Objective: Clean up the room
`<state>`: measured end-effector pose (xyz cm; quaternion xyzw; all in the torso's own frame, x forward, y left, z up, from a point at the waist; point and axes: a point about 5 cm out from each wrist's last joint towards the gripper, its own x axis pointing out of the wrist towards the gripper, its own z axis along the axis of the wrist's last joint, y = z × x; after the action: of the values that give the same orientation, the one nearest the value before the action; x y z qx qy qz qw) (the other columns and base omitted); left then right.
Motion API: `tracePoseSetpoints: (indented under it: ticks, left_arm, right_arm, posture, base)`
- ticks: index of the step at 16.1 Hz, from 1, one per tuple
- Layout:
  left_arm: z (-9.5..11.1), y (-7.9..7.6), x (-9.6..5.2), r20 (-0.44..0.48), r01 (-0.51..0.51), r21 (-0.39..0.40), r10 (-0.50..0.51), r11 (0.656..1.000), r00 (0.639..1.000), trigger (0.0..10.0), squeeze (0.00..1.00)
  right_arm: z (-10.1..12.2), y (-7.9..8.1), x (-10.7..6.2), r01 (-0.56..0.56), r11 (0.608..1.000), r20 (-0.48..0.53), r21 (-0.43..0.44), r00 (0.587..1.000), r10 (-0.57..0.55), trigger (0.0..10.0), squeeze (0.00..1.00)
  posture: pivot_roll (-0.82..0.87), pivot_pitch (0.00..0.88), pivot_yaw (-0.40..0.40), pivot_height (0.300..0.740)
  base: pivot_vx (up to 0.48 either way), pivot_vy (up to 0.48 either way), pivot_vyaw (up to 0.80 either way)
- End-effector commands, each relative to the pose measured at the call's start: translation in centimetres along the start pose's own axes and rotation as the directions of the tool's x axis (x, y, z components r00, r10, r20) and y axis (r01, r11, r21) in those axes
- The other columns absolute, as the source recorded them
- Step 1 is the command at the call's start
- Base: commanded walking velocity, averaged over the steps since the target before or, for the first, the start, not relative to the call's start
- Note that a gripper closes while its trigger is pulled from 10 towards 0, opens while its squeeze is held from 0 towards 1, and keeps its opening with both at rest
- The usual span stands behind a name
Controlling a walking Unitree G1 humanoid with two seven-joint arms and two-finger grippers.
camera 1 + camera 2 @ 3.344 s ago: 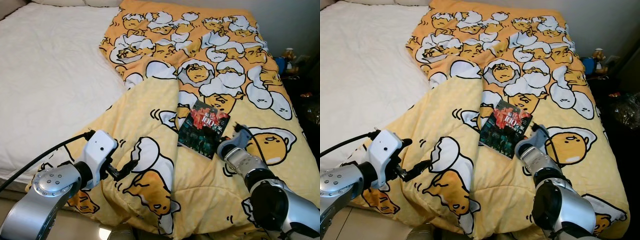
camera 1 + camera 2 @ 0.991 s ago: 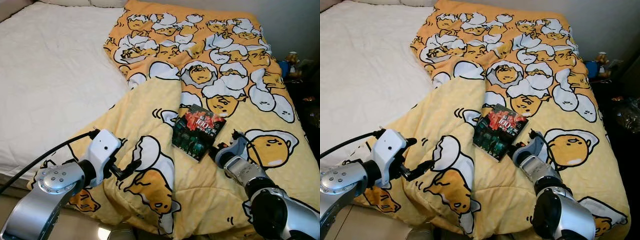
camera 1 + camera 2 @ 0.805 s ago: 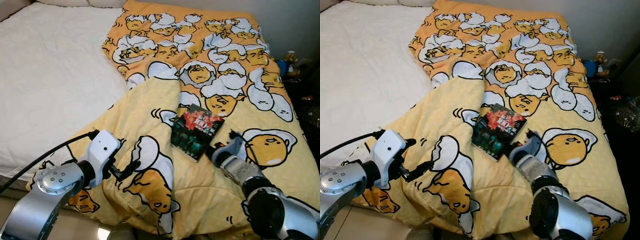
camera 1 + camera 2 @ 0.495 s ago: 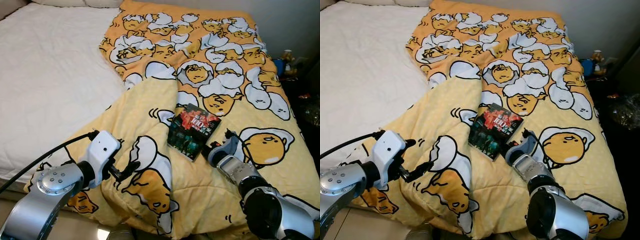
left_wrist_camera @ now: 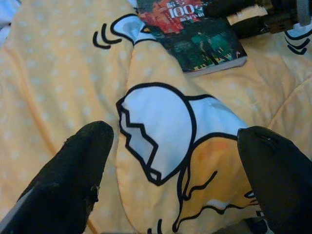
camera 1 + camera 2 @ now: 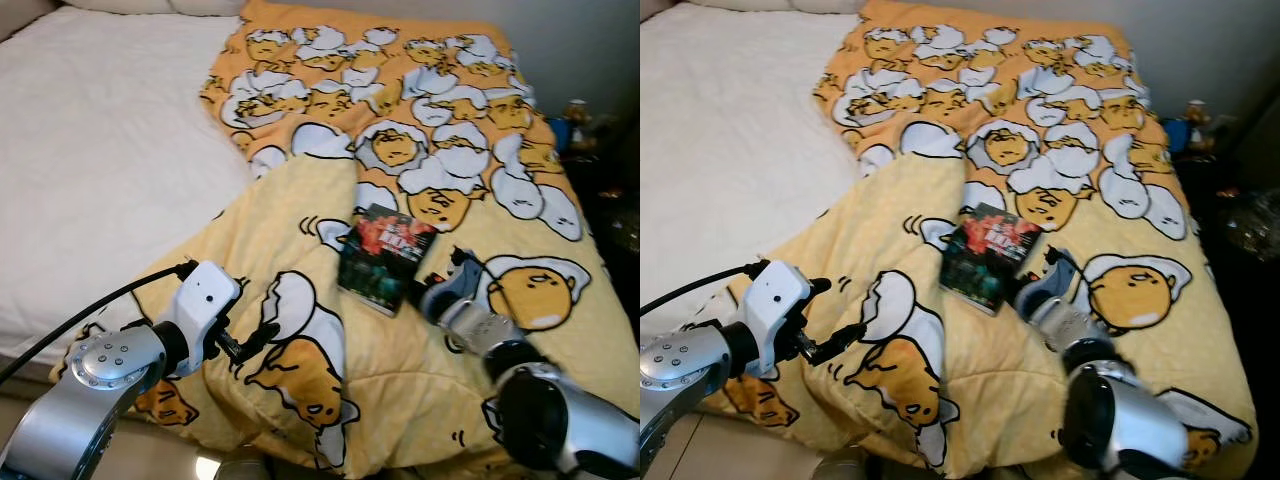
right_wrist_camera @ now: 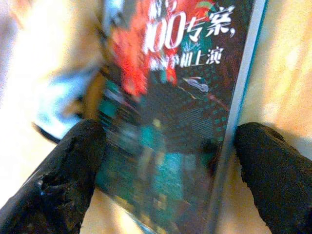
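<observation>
From the left eye view, a dark-covered book (image 6: 384,253) lies flat on a yellow quilt (image 6: 420,150) printed with cartoon eggs, spread over a bed with a white sheet (image 6: 100,170). The right gripper (image 6: 436,285) sits just beside the book's near right corner, low on the quilt; the left gripper (image 6: 252,336) hovers over a fold of quilt well to the book's left.

The right eye view gives the same scene: the book (image 6: 989,256) near the middle of the quilt, the right gripper (image 6: 1032,290) at its lower right edge, with cluttered dark furniture (image 6: 1230,180) beside the bed on the right.

In the left wrist view, the left gripper's two black fingers (image 5: 73,175) stand spread wide apart over an eggshell print, gripping nothing; the book (image 5: 195,36) lies beyond them, the other arm's fingers at its far edge.

The right wrist view, partly blurred, shows the book's cover (image 7: 180,107) with white lettering lying between the right gripper's parted fingers (image 7: 273,170), one on each side of the book, not yet closed on it.
</observation>
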<state>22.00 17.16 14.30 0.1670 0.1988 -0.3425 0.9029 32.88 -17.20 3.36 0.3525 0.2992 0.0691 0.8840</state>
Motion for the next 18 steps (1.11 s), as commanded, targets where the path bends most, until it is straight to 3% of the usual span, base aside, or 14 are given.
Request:
tracePoseSetpoints:
  ticks: [1,4,6,11,13,18]
  left_arm:
    - [0.0,0.0,-0.1,-0.005,0.005,0.009,-0.005,1.000,1.000,10.0,0.00]
    - [0.0,-0.1,0.0,-0.008,0.013,0.012,-0.013,1.000,1.000,10.0,0.00]
    - [0.0,0.0,0.0,-0.009,0.016,0.012,-0.016,1.000,1.000,10.0,0.00]
    - [0.2,0.0,0.3,-0.006,0.022,0.016,-0.022,1.000,1.000,10.0,0.00]
    - [0.1,0.0,0.2,-0.010,0.024,0.015,-0.024,1.000,1.000,10.0,0.00]
    - [0.0,-0.2,0.2,-0.015,0.044,0.015,-0.044,0.999,0.999,10.0,0.00]
  right_arm:
    - [-0.1,-0.8,-0.3,0.033,0.998,-0.026,-0.054,0.999,-0.034,10.0,0.00]
    - [3.2,-1.0,-1.4,-0.068,0.997,0.085,0.046,0.994,0.064,10.0,0.00]
    - [3.7,-0.6,-1.6,-0.131,0.989,0.100,0.075,0.987,0.123,10.0,0.00]
    - [1.0,0.3,-0.5,-0.138,0.974,0.043,0.181,0.990,0.133,10.0,0.00]
    - [-1.3,0.5,-0.1,-0.116,0.975,-0.038,0.190,0.991,0.125,10.0,0.00]
    - [-2.1,-0.1,-0.2,-0.072,0.979,-0.069,0.193,0.994,0.087,10.0,0.00]
  posture:
    - [0.32,0.090,-0.019,0.740]
    - [0.32,0.093,-0.016,0.740]
    - [0.31,0.094,-0.013,0.740]
    - [0.32,0.093,-0.010,0.740]
    - [0.32,0.094,-0.012,0.740]
    - [0.32,0.093,-0.016,0.740]
  base:
    - [0.000,0.000,0.00]
    - [0.000,0.000,0.00]
    - [0.000,0.000,0.00]
    - [0.000,0.000,0.00]
    - [0.000,0.000,0.00]
    - [0.000,0.000,0.00]
